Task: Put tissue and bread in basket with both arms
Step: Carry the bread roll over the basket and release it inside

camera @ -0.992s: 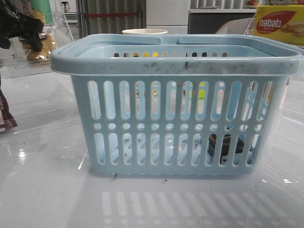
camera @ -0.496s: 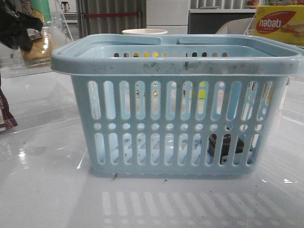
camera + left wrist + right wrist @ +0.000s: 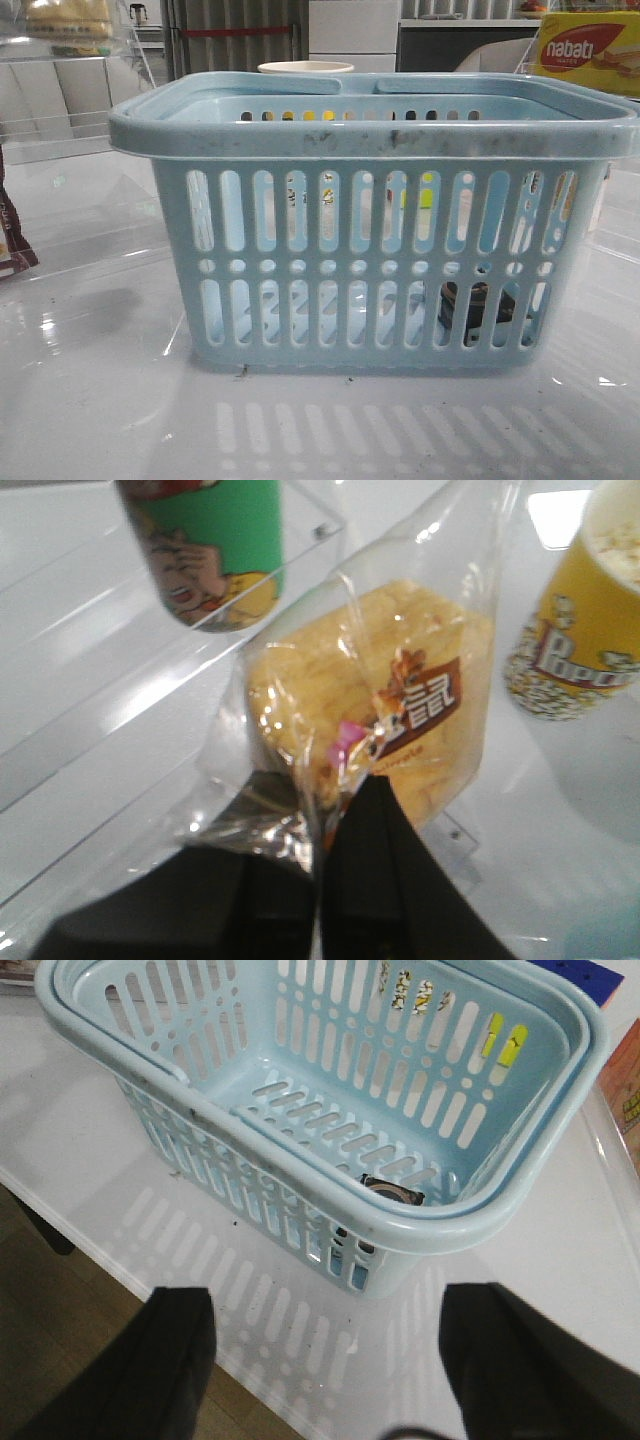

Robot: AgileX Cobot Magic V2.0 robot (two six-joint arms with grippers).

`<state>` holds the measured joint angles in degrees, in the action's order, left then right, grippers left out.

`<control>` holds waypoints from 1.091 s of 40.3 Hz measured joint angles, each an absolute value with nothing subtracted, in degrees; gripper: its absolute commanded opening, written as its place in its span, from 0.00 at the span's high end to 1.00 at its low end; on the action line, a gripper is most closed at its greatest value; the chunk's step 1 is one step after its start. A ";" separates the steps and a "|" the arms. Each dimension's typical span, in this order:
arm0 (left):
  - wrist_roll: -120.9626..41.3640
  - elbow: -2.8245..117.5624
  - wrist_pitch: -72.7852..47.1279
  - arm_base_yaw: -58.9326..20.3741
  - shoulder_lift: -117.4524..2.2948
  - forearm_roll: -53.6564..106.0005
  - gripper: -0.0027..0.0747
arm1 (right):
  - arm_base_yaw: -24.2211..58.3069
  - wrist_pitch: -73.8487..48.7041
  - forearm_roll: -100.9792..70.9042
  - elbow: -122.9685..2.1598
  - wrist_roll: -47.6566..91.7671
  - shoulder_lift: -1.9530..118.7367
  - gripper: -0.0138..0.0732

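Bread (image 3: 372,708) is held by its bag's crinkled edge, pinched in the closed left gripper (image 3: 325,820), lifted high (presumably to clear the rim). Tissue (image 3: 392,1191) is seen already inside the basket (image 3: 372,128); the right gripper (image 3: 325,1355) is spread empty.

Basket mouth: you have the basket (image 3: 330,1110) open from above; only the tissue (image 3: 392,1191) lies on its floor, in one corner.
Desk front edge: bare surface ahead of the basket (image 3: 370,220).
Left edge: brown-red packet (image 3: 12,245) stands there.
Behind basket: popcorn cup (image 3: 585,620), green can (image 3: 215,545) crowd the bread (image 3: 375,705).
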<state>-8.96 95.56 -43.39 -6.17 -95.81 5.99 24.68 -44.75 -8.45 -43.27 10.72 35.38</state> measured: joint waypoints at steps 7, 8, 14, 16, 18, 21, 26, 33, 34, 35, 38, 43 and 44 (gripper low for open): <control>-11.18 94.46 -45.16 -14.36 -89.69 6.36 0.85 | 24.68 -44.75 -8.45 -43.27 10.72 35.38 0.19; -11.27 94.29 -45.16 -15.56 -89.19 6.39 0.85 | 24.68 -44.75 -8.45 -43.27 10.72 35.38 0.19; -11.71 92.72 -45.63 -23.85 -87.74 6.62 0.85 | 24.68 -44.75 -8.45 -43.27 10.72 35.38 0.19; -11.75 91.94 -45.63 -26.61 -87.74 6.87 0.85 | 24.68 -44.75 -8.45 -43.27 10.72 35.38 0.19; -11.84 91.00 -45.63 -29.32 -88.02 6.96 0.85 | 24.68 -44.75 -8.45 -43.27 10.72 35.38 0.19; -11.84 90.02 -45.63 -32.03 -88.91 6.96 0.85 | 24.68 -44.75 -8.45 -43.27 10.72 35.38 0.19; -11.84 89.36 -45.40 -34.70 -91.93 6.96 0.85 | 24.68 -44.75 -8.45 -43.27 10.72 35.38 0.19; -11.84 89.24 -45.18 -35.41 -96.66 6.96 0.84 | 24.68 -44.75 -8.45 -43.27 10.72 35.38 0.19; -11.84 89.24 -45.18 -35.41 -97.11 6.96 0.83 | 24.68 -44.75 -8.45 -43.27 10.72 35.38 0.19; -11.84 89.15 -45.18 -35.41 -97.57 6.96 0.81 | 24.68 -44.75 -8.45 -43.27 10.72 35.38 0.19; -11.88 89.15 -45.16 -35.41 -98.83 6.96 0.72 | 24.68 -44.75 -8.45 -43.27 10.72 35.38 0.19; -11.88 89.04 -45.06 -35.41 -99.96 7.64 0.50 | 24.68 -44.75 -8.45 -43.27 10.72 35.38 0.19; -11.88 89.05 -45.06 -35.41 -100.06 7.80 0.45 | 24.68 -44.75 -8.45 -43.27 10.72 35.38 0.19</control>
<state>-11.88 89.05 -45.06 -35.41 -100.06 7.80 24.68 -44.75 -8.45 -43.27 10.72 35.38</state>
